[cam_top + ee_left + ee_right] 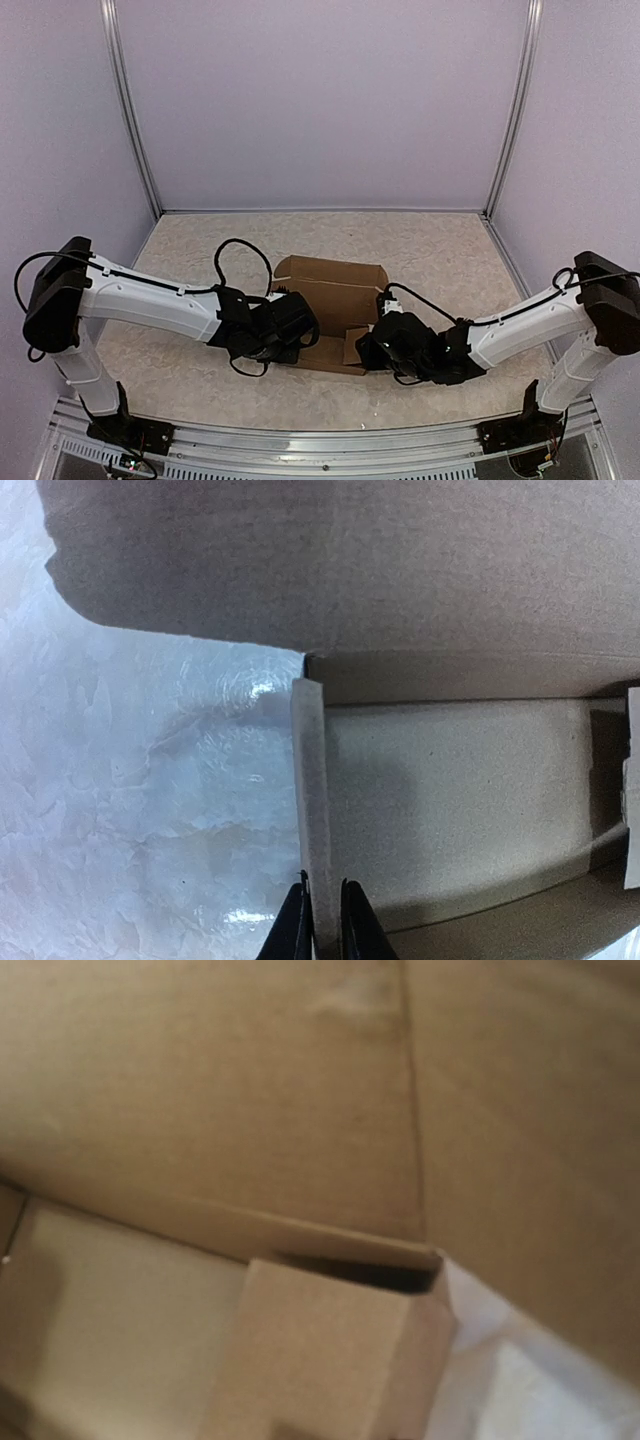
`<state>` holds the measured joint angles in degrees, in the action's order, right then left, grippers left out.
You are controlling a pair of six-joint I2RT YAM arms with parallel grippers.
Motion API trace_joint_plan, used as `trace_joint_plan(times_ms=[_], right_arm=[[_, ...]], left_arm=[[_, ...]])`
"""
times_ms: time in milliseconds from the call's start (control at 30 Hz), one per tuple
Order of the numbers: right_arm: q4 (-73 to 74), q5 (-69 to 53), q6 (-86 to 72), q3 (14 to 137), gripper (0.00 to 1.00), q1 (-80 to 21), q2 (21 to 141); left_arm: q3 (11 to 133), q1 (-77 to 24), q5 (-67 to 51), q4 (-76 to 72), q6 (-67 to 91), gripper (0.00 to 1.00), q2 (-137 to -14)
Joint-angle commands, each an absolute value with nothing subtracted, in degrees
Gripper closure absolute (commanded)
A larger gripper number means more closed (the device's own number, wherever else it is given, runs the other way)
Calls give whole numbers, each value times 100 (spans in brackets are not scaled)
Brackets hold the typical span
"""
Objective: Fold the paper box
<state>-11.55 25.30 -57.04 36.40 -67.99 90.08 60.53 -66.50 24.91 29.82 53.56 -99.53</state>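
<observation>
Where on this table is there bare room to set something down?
Free: the far strip of table between the box and the back wall, plus the near strip between the box and the front rail. Crowded: the centre, where the left end effector and right end effector meet the box.

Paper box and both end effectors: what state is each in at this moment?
paper box: partly folded, lid flap open, left side wall upright.
left end effector: shut on that side wall's edge.
right end effector: at the box's right end, fingers hidden, state unclear.
</observation>
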Motion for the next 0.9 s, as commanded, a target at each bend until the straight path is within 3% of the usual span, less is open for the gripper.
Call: trace_joint_plan(times_ms=[0, 200, 467, 867], right_arm=[[-727, 2721, -5624, 3873, 74, -6929, 9149], [-344, 3051, -5575, 3942, 82, -7018, 8982], [-36, 3268, -5475, 4006, 100, -7102, 8848], [450, 3885, -5460, 4328, 100, -7376, 8949]], left_arm=[[6260, -6792, 2481, 2822, 5430, 87, -10016], [6089, -6817, 2577, 2830, 5488, 79, -9921], [5938, -6812, 2590, 2814, 5436, 69, -9713], [5821, -6846, 2693, 2886, 5273, 52, -9056]])
